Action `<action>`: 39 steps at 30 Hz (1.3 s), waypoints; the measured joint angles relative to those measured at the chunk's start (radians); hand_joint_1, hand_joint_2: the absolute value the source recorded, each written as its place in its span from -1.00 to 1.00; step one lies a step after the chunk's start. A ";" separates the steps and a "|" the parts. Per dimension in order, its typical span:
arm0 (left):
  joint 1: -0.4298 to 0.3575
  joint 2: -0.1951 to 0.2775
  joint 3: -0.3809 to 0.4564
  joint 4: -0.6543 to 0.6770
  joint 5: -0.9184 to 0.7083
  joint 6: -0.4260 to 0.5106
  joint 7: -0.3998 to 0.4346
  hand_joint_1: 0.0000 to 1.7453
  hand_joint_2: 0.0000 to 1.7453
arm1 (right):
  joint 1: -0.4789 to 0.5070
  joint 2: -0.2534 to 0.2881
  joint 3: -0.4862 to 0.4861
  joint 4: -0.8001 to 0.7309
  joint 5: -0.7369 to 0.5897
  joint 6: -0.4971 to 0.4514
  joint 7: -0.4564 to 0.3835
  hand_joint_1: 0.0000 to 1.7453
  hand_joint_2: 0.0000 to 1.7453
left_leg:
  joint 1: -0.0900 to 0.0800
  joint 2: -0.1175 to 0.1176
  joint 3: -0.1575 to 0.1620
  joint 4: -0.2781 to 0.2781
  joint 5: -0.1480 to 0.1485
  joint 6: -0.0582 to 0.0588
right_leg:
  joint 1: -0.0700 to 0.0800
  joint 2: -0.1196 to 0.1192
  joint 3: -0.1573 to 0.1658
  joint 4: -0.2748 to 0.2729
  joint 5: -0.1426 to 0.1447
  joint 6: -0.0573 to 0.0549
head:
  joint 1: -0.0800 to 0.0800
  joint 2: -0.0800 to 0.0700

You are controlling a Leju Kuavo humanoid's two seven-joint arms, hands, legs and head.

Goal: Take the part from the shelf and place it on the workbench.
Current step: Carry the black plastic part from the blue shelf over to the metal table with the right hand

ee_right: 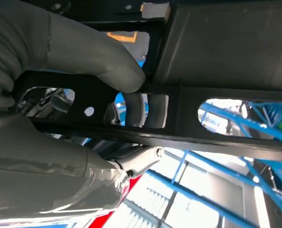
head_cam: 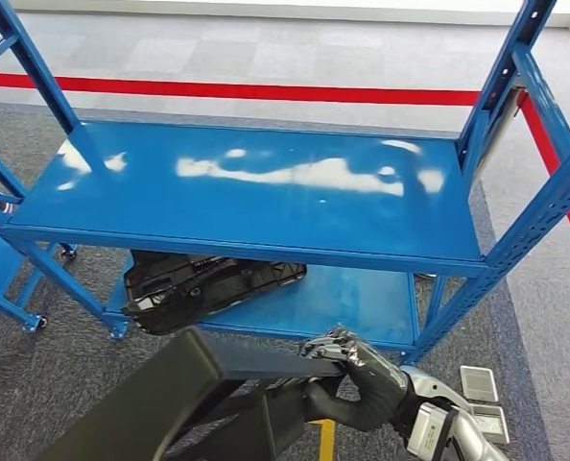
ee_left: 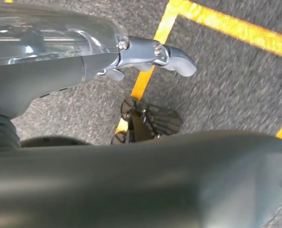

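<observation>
Right hand [head_cam: 362,384] is clamped on the edge of the dark plastic part [head_cam: 188,399], fingers [ee_right: 96,57] wrapped over a slotted rib. Left hand [ee_left: 157,54] sits under the same part; can't tell if it's gripping. Part is off the blue shelf [head_cam: 253,192], held in front of it. Long axis runs leftward from the right hand. You're at carry stage: turn toward the workbench next, keep it level.

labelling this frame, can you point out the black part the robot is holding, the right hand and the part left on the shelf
held black part [head_cam: 159,399], head view, broad dark panel.
right hand [head_cam: 362,379], head view, back of the hand.
black part on the lower shelf [head_cam: 209,286], head view, ribbed middle.
</observation>
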 joint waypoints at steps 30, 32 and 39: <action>-0.004 -0.004 -0.025 0.000 -0.029 0.023 0.022 -1.00 1.00 | -0.015 -0.003 0.020 0.004 0.023 -0.015 0.001 1.00 1.00 | 0.008 0.005 -0.050 0.024 0.016 -0.019 | -0.010 -0.018 0.003 0.014 -0.018 0.012 | -0.002 0.000; 0.000 -0.004 -0.026 0.000 -0.029 0.024 0.017 -1.00 1.00 | -0.019 -0.003 0.022 0.001 0.025 -0.015 0.001 1.00 1.00 | 0.012 -0.012 -0.049 0.014 0.022 -0.006 | -0.012 -0.002 0.006 0.018 -0.030 0.023 | -0.002 0.000; -0.007 -0.003 -0.027 0.000 -0.015 0.032 -0.022 -1.00 1.00 | -0.024 -0.003 0.030 0.004 0.033 -0.015 -0.005 1.00 1.00 | 0.014 -0.094 -0.041 0.006 0.030 0.010 | -0.010 0.101 -0.125 0.265 -0.109 0.024 | 0.000 0.000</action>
